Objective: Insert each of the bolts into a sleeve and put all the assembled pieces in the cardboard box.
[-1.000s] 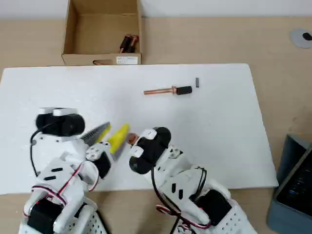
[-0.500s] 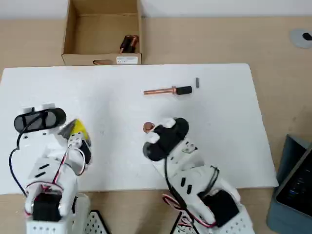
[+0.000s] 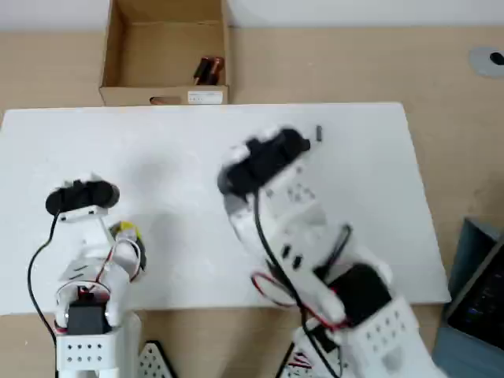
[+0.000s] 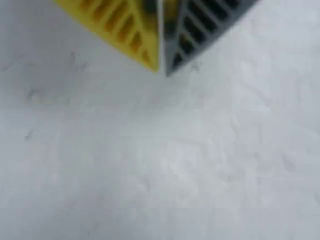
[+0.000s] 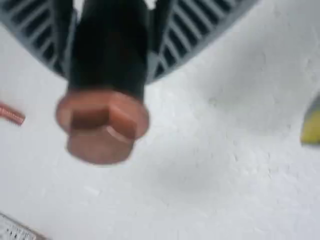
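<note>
My right gripper [image 5: 110, 70] is shut on an assembled piece: a black sleeve [image 5: 107, 45] with a copper bolt head [image 5: 102, 125] sticking out, held above the white mat. The threaded copper tip of a loose bolt [image 5: 10, 114] lies on the mat nearby. From above, the right arm [image 3: 264, 161] stretches over the mat's middle and hides that bolt. My left gripper [image 4: 161, 67] is shut on nothing, its yellow and grey fingers pressed together just over the mat; the high view has it [image 3: 124, 230] at the front left. The cardboard box [image 3: 110, 55] beyond the mat holds assembled pieces [image 3: 209, 69].
A small black part [image 3: 319, 133] lies on the white mat [image 3: 378, 220] near its far edge. A grey device [image 3: 476, 299] stands off the mat at the right, and a grey disc [image 3: 488, 61] sits at the back right.
The right arm has swung from the mat's front toward its far side, carrying the assembled piece. The left arm has pulled back to the front left.
</note>
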Available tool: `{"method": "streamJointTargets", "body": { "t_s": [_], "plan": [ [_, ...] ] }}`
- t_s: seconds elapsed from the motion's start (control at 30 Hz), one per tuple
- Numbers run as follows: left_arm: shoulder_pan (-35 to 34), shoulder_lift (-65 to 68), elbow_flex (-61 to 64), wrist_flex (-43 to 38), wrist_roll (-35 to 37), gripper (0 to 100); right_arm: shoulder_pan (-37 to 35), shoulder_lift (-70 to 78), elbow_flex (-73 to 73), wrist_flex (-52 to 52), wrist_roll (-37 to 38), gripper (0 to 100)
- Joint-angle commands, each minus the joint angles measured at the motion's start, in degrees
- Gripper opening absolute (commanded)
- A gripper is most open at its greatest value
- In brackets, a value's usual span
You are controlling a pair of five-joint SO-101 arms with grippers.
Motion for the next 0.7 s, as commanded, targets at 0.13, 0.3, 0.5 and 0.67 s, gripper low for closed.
{"method": "streamJointTargets", "body": {
  "t_s": [0.13, 0.3, 0.5, 0.67],
  "plan": [
    [-0.5, -0.3, 0.4, -0.2, -0.2, 0, 6.8, 22.7, -23.6, -4.9, 0.0, 0.9],
    [-0.2, -0.3, 0.4, -0.2, -0.3, 0, 10.0, 38.3, -38.1, -6.2, 0.0, 0.9],
    [-0.4, -0.3, 0.4, -0.2, 0.1, 0, 10.9, 55.0, -55.3, -6.2, 2.4, 1.0],
    [-0.4, -0.3, 0.4, -0.2, 0.1, 0, 10.9, 68.6, -69.6, -6.2, 5.2, 1.0]
  ]
}}
